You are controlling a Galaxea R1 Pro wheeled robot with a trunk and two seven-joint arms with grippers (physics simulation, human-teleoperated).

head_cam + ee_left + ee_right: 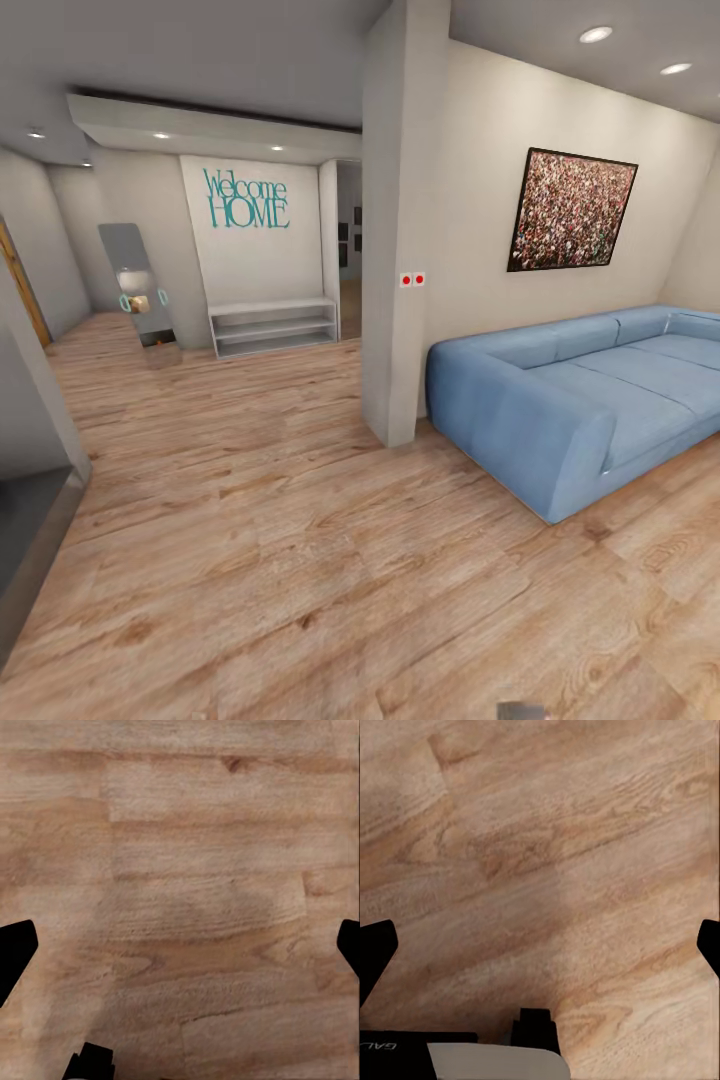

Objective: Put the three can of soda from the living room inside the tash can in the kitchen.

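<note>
- No cans or bin can be picked out anywhere in the head view, so where they are can't be told; the robot is probably on its way between rooms.
- What is seen of the living room: a light wood-plank floor (300,560) underfoot, with a blue sofa (580,400) off at about 2 o'clock, set along the wall.
- Left gripper (180,945): dark fingertips (15,952) are seen at the two opposite edges of the wrist view, spread wide, nothing between them but floor.
- Right gripper (540,945): same story, the tips (375,952) are set far apart over bare planks, nothing held. A pale piece of the robot's own body is caught near the frame edge.
- Both cameras are pointed straight at the floor, so the arms are likely kept tucked down for driving, out of the way of walls and furniture.
- A white pillar (400,220) is stood at roughly 12 o'clock, splitting the room from a hallway.
- At about 11 o'clock, further back, a "Welcome HOME" sign (247,198) is seen above a low white shelf (272,325), with a leaning mirror (138,285) beside it.
- A framed picture (572,210) is hung above the sofa at 1 o'clock.
- Care would be needed to clear the pillar and sofa corner when driving on.
</note>
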